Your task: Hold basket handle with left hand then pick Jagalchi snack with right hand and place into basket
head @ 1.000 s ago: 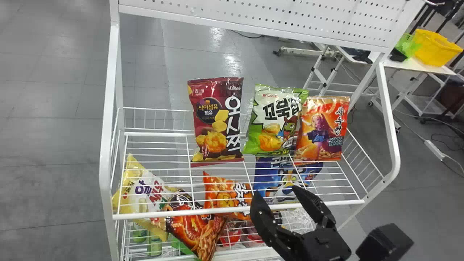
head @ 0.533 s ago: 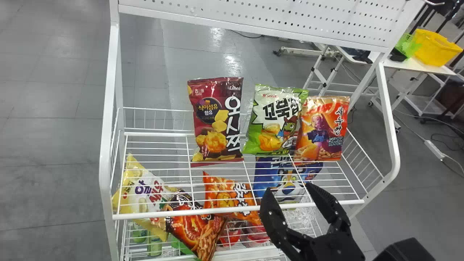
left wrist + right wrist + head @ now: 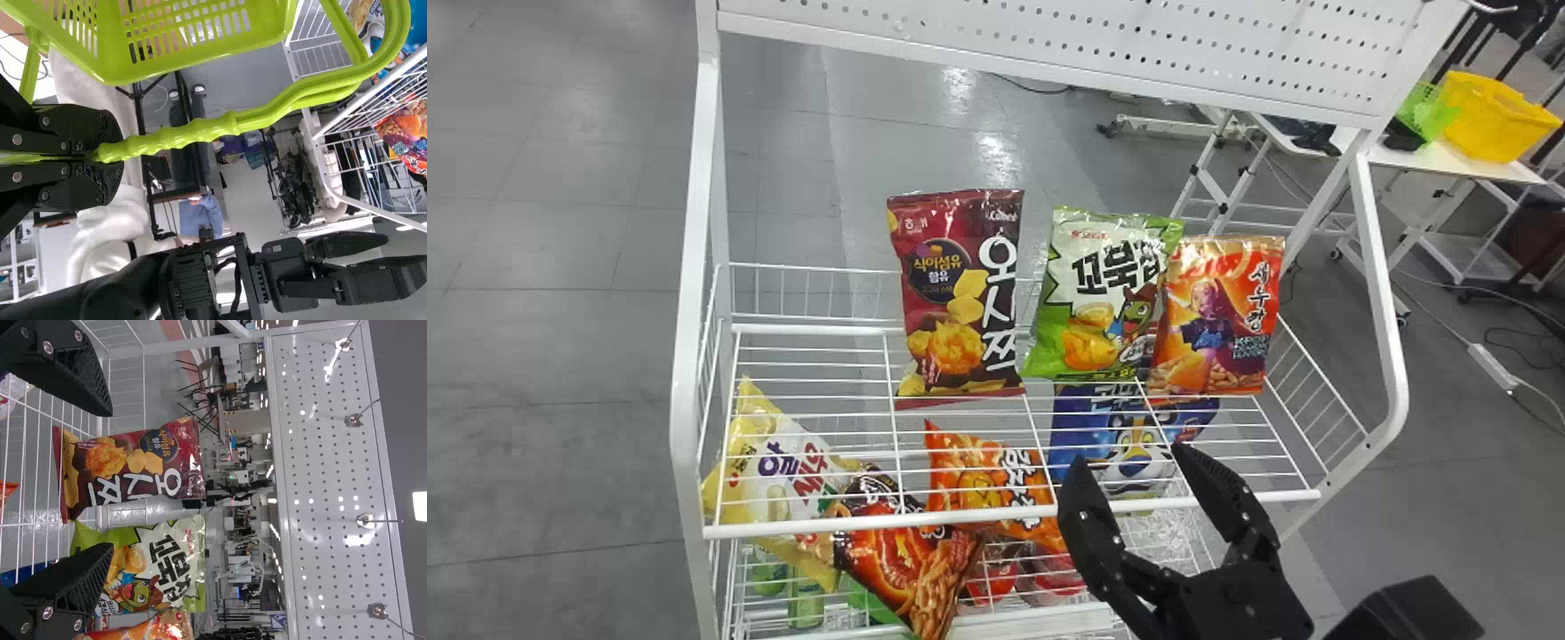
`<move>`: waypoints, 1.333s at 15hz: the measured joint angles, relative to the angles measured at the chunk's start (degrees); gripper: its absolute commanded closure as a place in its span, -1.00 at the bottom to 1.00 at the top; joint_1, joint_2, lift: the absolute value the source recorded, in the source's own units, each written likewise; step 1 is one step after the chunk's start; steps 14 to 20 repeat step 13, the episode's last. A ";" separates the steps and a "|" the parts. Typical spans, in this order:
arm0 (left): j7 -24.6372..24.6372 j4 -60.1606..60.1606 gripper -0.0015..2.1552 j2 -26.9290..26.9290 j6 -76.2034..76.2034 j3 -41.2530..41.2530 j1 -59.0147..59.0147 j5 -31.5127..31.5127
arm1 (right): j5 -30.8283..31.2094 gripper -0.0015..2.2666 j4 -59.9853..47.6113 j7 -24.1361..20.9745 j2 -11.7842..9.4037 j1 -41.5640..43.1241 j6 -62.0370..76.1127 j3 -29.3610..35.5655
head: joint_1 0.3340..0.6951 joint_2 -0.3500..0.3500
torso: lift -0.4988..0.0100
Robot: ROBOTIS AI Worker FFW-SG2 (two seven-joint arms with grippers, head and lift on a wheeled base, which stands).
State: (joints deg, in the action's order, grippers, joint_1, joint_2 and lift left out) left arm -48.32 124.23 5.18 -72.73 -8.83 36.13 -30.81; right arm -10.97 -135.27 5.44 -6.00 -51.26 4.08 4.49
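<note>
One white rack (image 3: 696, 222): its upper wire shelf (image 3: 871, 523) bears three upright bags, a maroon (image 3: 951, 302), a green (image 3: 1080, 342) and a red-orange one (image 3: 1209, 320); more lie beneath it.
Green basket (image 3: 193, 57): hanging by its handle (image 3: 180, 135), so the first half of the job looks done.
Left gripper (image 3: 110, 151): fingers clamped on the ribbed handle.
Right gripper (image 3: 1134, 462): fingers spread, nothing between them, near the upper shelf's front edge, right of its middle.
Jagalchi snack: most likely the orange bag (image 3: 983, 489) with the round cartoon, below the upper shelf, just left of the middle of its front edge, between a black-and-red bag (image 3: 903, 556) and a blue one (image 3: 1112, 444).
Handling: light and pillowy, its film probably slick; the contents would crumble under a hard squeeze.
Hold: across the puffed middle, gently; a sealed end alone might slip.
Next: bring the right gripper to the orange bag, minding the front rail and the neighbouring bags, which could be dragged along.
</note>
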 measured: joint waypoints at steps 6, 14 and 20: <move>-0.15 -0.13 0.96 0.00 0.00 0.38 -0.20 -0.22 | 0.77 -0.89 0.27 -0.12 0.29 0.44 0.18 -0.71 | 1.00 -1.00 | 0.92; -0.19 -0.30 0.96 0.06 -0.03 0.41 -0.45 -0.46 | 1.02 -0.89 0.49 -0.62 0.31 0.53 0.86 -1.29 | 1.00 -1.00 | 0.92; -0.19 -0.30 0.96 0.06 -0.03 0.41 -0.45 -0.46 | 1.02 -0.89 0.49 -0.62 0.31 0.53 0.86 -1.29 | 1.00 -1.00 | 0.92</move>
